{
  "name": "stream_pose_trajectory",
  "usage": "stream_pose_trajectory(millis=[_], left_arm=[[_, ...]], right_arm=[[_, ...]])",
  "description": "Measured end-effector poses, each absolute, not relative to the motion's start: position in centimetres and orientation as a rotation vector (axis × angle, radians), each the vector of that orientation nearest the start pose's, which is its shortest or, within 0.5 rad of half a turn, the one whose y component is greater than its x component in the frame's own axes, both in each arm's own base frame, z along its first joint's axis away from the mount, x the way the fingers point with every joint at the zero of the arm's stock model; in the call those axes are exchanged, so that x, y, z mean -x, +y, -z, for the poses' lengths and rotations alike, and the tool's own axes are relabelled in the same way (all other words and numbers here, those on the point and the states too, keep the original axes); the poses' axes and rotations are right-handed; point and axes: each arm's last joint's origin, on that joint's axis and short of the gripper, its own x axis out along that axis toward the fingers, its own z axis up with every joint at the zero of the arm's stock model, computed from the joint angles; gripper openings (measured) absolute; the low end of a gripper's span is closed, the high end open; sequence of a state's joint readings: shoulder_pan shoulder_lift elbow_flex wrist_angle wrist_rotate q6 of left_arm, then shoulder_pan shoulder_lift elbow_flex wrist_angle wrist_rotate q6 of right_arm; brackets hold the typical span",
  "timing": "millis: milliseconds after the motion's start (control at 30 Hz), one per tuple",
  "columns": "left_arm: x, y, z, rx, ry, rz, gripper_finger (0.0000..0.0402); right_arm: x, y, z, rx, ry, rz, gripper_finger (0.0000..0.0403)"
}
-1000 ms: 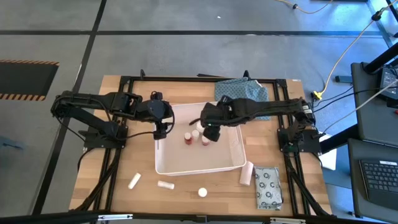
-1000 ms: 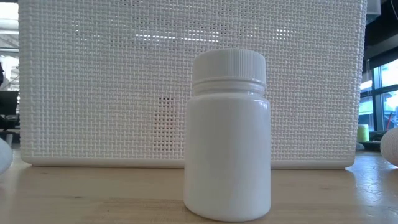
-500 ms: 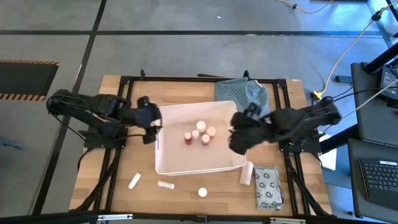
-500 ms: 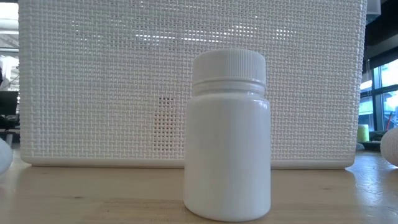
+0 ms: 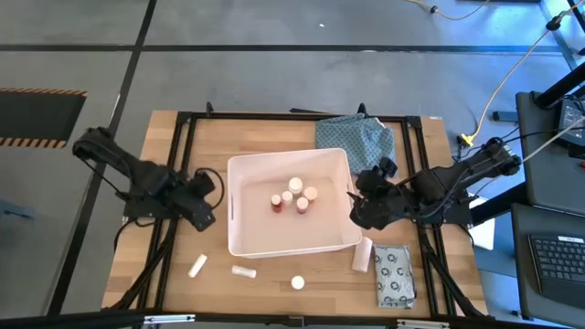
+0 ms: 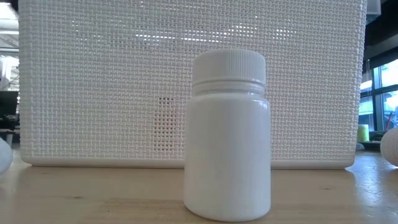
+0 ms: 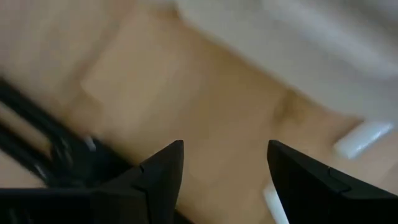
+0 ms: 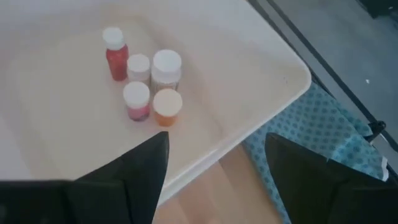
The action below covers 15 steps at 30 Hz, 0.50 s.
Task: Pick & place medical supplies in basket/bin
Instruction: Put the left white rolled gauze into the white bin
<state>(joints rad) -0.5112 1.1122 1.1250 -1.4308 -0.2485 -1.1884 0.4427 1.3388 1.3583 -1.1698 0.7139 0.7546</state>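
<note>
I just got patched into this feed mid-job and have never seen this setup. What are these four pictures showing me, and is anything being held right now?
You are looking at two dark robot arms at a wooden table. The overhead picture shows everything: the left end effector sits left of the white bin, the right end effector at its right edge. Both are open and hold nothing.

In the bin stand five small bottles, one of them the red bottle. On the table in front of it lie three short white tubes, a white bottle and a printed packet. A blue-green cloth lies behind.

The table-level picture is filled by that white bottle, with the bin behind it. The other two come from cameras on each wrist, looking past that arm's dark fingers.
</note>
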Motion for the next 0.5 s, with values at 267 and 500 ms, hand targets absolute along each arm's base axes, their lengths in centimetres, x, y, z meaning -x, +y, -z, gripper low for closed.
stream_pose_trajectory(millis=[267,500], left_arm=[[-15.8,-10.9,-24.3,0.608,1.329,-0.525,0.0224],[-17.1,-13.4,-21.0,0.716,1.527,-0.562,0.0224]], right_arm=[[-22.5,8.5,-34.2,-0.012,0.812,0.552,0.0267],[-22.7,7.8,-34.2,0.010,0.823,0.567,0.0267]])
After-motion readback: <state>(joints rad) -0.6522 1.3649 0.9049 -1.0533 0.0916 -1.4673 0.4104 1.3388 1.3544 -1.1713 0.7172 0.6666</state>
